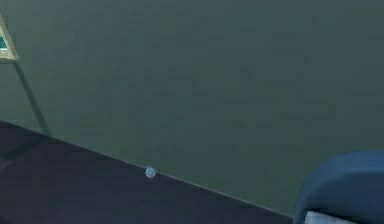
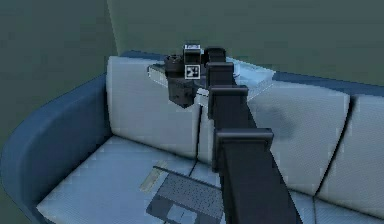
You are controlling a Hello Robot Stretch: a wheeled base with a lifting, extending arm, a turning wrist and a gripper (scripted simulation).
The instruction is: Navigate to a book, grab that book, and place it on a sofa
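In the arm side view a sofa [image 2: 60,140] with blue arms and pale grey cushions spans the picture. My arm [image 2: 240,150] reaches out over its seat toward the backrest. The gripper [image 2: 182,92] sits in front of the top of the back cushions. A flat pale thing [image 2: 255,76], perhaps the book, shows at the backrest's top edge right behind the gripper. I cannot tell whether the gripper holds anything. The sofa's blue arm [image 1: 345,185] also shows at the forward view's bottom right.
A dark grey flat thing like a keyboard [image 2: 185,200] lies on the seat cushion beside a small beige slip [image 2: 152,178]. Ahead stands a dark green wall [image 1: 200,80] over dark floor, with a small round grey thing [image 1: 150,172] at its foot and a framed picture [image 1: 8,45] at the top left.
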